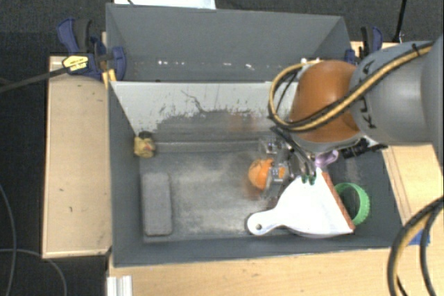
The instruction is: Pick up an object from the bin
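My gripper [280, 161] is low in the right half of the bin, under the arm's orange cover. A small orange ball [259, 175] lies right against its left side, touching or nearly touching it. Just below the gripper lies a white flat scoop [304, 215] with a short handle pointing left. A bit of something purple [325, 158] peeks out at the gripper's right.
A green ring [356, 201] lies at the bin's right wall, partly under the scoop. A grey block [157, 202] rests along the left side. A small yellowish lump [144, 145] sits at the back left corner. The arm covers the bin's back right.
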Controlling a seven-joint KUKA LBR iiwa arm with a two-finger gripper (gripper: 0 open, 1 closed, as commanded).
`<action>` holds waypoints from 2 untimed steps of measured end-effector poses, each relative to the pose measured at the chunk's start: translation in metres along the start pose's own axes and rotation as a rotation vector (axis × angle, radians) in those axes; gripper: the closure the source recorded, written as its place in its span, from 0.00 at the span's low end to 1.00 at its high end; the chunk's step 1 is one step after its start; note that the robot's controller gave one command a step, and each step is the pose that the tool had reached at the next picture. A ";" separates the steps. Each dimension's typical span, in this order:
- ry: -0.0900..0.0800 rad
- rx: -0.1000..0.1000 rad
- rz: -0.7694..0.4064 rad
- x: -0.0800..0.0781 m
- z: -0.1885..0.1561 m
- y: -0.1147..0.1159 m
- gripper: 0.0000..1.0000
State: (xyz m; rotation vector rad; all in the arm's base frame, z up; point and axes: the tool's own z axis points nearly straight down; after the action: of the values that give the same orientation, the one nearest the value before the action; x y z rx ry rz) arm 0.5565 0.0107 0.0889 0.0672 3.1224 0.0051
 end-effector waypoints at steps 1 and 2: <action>0.006 0.002 0.001 0.002 0.003 -0.001 0.00; 0.013 0.002 0.003 0.004 0.005 -0.001 0.00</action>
State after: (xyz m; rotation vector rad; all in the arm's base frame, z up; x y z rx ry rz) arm 0.5522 0.0097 0.0841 0.0720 3.1354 0.0021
